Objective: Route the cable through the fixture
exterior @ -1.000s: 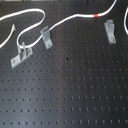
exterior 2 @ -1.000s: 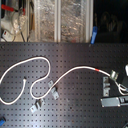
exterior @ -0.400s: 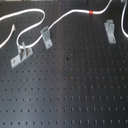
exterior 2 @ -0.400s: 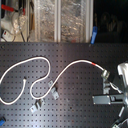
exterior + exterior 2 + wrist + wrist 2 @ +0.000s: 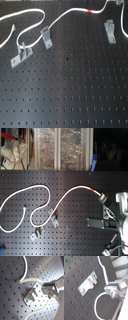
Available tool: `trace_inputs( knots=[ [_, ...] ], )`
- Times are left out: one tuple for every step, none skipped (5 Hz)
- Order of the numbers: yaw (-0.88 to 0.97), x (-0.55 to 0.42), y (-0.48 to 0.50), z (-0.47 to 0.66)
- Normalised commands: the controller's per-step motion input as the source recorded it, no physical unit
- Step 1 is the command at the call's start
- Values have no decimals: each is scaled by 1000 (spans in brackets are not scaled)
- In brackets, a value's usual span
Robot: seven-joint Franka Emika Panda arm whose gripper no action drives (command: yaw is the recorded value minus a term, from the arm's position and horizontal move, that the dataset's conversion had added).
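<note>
Second exterior view gave us the clearest layout: the end effector (image 5: 106, 203) sat at the second exterior view's right edge of the black pegboard counter (image 5: 70, 235), pinching the cable (image 5: 62, 203) a little beyond its red band (image 5: 96, 189); the fingers looked pressed together on the cord, though at this size we judged that rather than saw it plainly.

From the end effector the cable ran away toward the second exterior view's left in a long S, so its free length lay mostly on that side of us.

First wrist view showed the fixture (image 5: 32, 293) just beside the end effector (image 5: 51, 289), with the cable (image 5: 23, 271) curving round it on the counter rather than seated in its notched top, as far as we could tell; in the first exterior view the same clip (image 5: 109, 31) stood alone, its slim foot stretching along the counter, and the cable (image 5: 70, 17) passed beyond it with the red band (image 5: 89, 11) just off its head.

We judged that the move turned on this: the held section lay close beside the fixture but outside the notch, so it had to be lifted over the top and lowered in, crossing the clip's long axis.

The other two grey brackets (image 5: 45, 36) (image 5: 20, 55) lay well apart from the end effector.
</note>
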Motion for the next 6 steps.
trace_inputs(
  knots=[
    [557, -146, 31, 169],
    [531, -144, 51, 164],
    [506, -246, 106, 382],
    [511, -265, 120, 383],
    [309, -214, 256, 261],
    [0, -13, 6, 0]
  ],
)
